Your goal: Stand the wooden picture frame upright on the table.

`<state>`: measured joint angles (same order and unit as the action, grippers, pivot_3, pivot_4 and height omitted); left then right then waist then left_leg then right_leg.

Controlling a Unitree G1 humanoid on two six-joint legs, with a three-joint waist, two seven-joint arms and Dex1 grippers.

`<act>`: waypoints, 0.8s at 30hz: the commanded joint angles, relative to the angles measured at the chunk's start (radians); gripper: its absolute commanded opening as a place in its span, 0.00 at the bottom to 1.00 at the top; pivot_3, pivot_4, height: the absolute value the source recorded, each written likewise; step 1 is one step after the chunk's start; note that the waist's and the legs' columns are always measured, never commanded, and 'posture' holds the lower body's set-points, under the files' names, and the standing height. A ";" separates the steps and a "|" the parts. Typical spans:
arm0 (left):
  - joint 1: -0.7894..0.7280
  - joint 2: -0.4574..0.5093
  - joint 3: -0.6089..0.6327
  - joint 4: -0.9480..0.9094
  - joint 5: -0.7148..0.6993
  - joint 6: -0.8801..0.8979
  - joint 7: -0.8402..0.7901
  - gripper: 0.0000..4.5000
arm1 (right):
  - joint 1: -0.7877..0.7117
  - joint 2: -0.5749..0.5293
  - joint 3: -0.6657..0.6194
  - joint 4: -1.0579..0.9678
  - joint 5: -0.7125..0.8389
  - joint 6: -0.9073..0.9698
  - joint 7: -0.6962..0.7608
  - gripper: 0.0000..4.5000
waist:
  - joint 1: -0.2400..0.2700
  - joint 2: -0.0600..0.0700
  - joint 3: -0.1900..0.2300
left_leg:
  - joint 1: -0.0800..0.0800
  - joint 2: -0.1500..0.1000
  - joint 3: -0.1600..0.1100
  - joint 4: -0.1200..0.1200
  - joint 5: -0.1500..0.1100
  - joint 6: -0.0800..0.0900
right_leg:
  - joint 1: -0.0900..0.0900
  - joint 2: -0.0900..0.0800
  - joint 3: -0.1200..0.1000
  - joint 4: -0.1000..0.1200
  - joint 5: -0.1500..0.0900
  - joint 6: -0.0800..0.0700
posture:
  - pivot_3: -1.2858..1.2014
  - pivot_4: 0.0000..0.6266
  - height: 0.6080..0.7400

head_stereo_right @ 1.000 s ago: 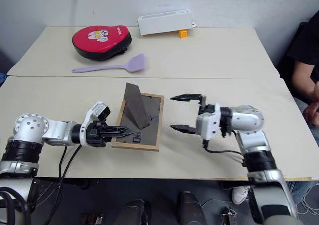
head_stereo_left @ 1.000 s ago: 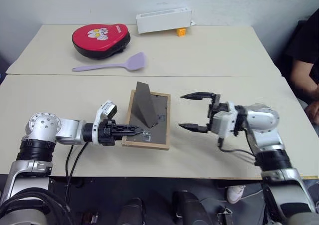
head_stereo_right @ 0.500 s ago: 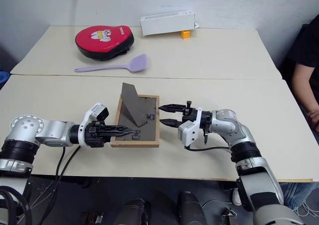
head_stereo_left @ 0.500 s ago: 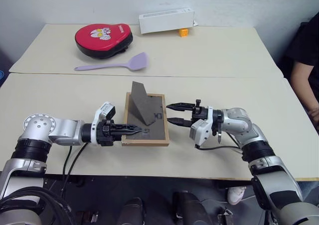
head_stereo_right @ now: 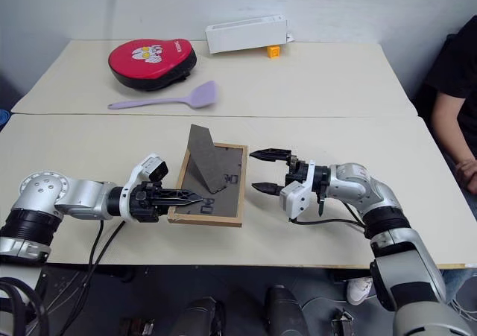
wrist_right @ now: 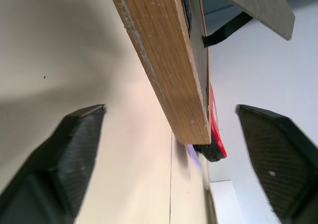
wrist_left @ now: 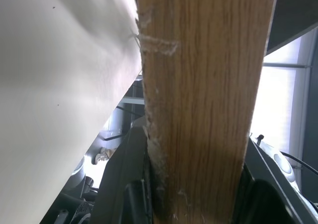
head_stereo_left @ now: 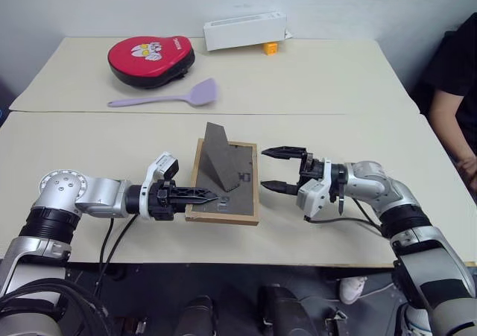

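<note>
Picture frame [head_stereo_left: 223, 183] held above tabletop [head_stereo_left: 313, 83], stand up. Left tool [head_stereo_left: 200, 197] pinching frame edge; right tool [head_stereo_left: 274, 170] spread beside it. Risk: thin pinch slips, frame drops flat.

picture frame [head_stereo_left: 223, 183] held above table [head_stereo_left: 313, 75] between left gripper [head_stereo_left: 209, 197] and right gripper [head_stereo_left: 273, 170]

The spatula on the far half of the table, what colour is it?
The spatula is pale purple, a lilac tone. It shows best in the left eye view.
</note>
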<state>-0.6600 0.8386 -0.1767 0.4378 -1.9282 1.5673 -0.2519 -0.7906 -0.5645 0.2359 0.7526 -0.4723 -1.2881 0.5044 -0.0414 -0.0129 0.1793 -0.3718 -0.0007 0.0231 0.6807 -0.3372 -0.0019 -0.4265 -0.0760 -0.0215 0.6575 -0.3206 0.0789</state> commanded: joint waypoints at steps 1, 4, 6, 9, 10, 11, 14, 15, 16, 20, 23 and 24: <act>-0.017 -0.004 0.005 -0.018 -0.044 0.003 -0.010 0.28 | -0.047 0.032 0.014 0.005 -0.072 -0.014 -0.096 0.99 | -0.005 0.000 0.000 | 0.000 0.000 0.000 0.000 0.000 0.000 | 0.000 0.000 0.000 0.000 0.000 0.000 | 0.52 0.24 1.00; -0.023 -0.009 0.002 -0.013 -0.044 0.004 -0.009 0.28 | -0.067 0.057 0.026 0.007 -0.145 -0.003 -0.179 0.99 | -0.010 0.000 0.000 | 0.000 0.000 0.000 0.000 0.000 0.000 | 0.000 0.000 0.000 0.002 0.000 0.000 | 0.52 0.24 1.00; -0.027 -0.012 -0.001 -0.008 -0.044 0.005 -0.010 0.28 | -0.078 0.067 0.043 0.011 -0.183 0.000 -0.223 0.99 | -0.012 0.000 0.000 | 0.000 0.000 0.000 0.000 0.000 0.000 | 0.000 0.000 0.000 0.002 0.000 0.000 | 0.52 0.24 1.00; -0.031 -0.014 -0.007 -0.007 -0.044 0.008 -0.013 0.28 | -0.087 0.073 0.062 0.012 -0.235 0.005 -0.293 0.85 | -0.011 0.000 0.000 | 0.000 0.000 -0.001 0.000 0.000 0.000 | 0.000 0.000 0.000 0.002 0.000 0.000 | 0.52 0.24 1.00; -0.033 -0.013 -0.007 -0.007 -0.044 0.010 -0.017 0.28 | -0.088 0.074 0.066 0.018 -0.239 0.012 -0.310 0.78 | -0.012 0.000 0.000 | 0.000 0.000 -0.001 0.000 0.000 0.000 | 0.000 0.000 0.000 0.002 0.000 0.000 | 0.52 0.24 1.00; -0.035 -0.012 -0.006 -0.005 -0.044 0.011 -0.020 0.28 | -0.089 0.072 0.071 0.020 -0.252 0.020 -0.330 0.71 | -0.012 0.000 0.000 | 0.000 -0.001 -0.001 0.000 0.000 0.000 | 0.000 0.000 0.000 0.002 0.000 0.000 | 0.52 0.24 1.00; -0.041 -0.011 0.001 0.010 -0.044 0.015 -0.031 0.28 | -0.087 0.059 0.076 0.024 -0.289 0.037 -0.400 0.48 | -0.012 0.000 0.000 | 0.000 -0.001 -0.001 0.000 0.000 -0.001 | 0.000 0.000 0.000 0.002 0.000 0.000 | 0.52 0.24 1.00; -0.043 -0.010 0.003 0.015 -0.044 0.017 -0.035 0.28 | -0.086 0.053 0.078 0.025 -0.303 0.040 -0.423 0.39 | -0.013 0.000 0.000 | 0.000 -0.001 -0.001 0.000 0.000 -0.001 | 0.000 0.000 0.000 0.002 0.000 0.000 | 0.52 0.24 1.00; -0.050 -0.015 0.011 0.029 -0.044 0.018 -0.042 0.28 | -0.085 0.049 0.079 0.030 -0.310 0.043 -0.443 0.33 | -0.014 0.000 0.000 | 0.000 -0.001 0.000 0.000 0.000 -0.001 | 0.000 0.000 0.000 0.003 0.000 0.000 | 0.52 0.24 1.00; -0.032 -0.043 0.068 -0.030 -0.044 -0.056 0.007 0.28 | -0.086 0.040 0.087 0.029 -0.339 0.046 -0.518 0.31 | -0.014 0.000 0.000 | 0.000 -0.001 -0.001 0.000 0.000 -0.001 | 0.000 0.001 0.000 0.003 0.000 0.000 | 0.52 0.24 1.00; 0.009 -0.052 0.110 -0.134 -0.044 -0.122 0.082 0.36 | -0.090 0.038 0.096 0.027 -0.347 0.051 -0.555 0.31 | -0.014 0.000 0.000 | 0.000 -0.001 -0.001 0.000 0.000 -0.001 | 0.000 0.000 0.000 0.003 0.000 0.000 | 0.52 0.24 1.00; 0.022 -0.040 0.111 -0.168 -0.044 -0.116 0.082 0.45 | -0.091 0.037 0.100 0.030 -0.346 0.054 -0.561 0.31 | -0.014 0.000 0.000 | 0.000 -0.001 0.000 0.000 0.000 -0.001 | -0.001 0.000 0.000 0.003 0.000 0.000 | 0.52 0.24 1.00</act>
<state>-0.6335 0.7830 -0.1153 0.3538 -1.9445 1.4721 -0.1794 -0.8743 -0.5361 0.3441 0.7889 -0.8403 -1.2376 -0.0155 -0.0557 -0.0131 0.1792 -0.3719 -0.0010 0.0224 0.6807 -0.3368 -0.0026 -0.4269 -0.0758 -0.0212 0.6600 -0.3206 0.0788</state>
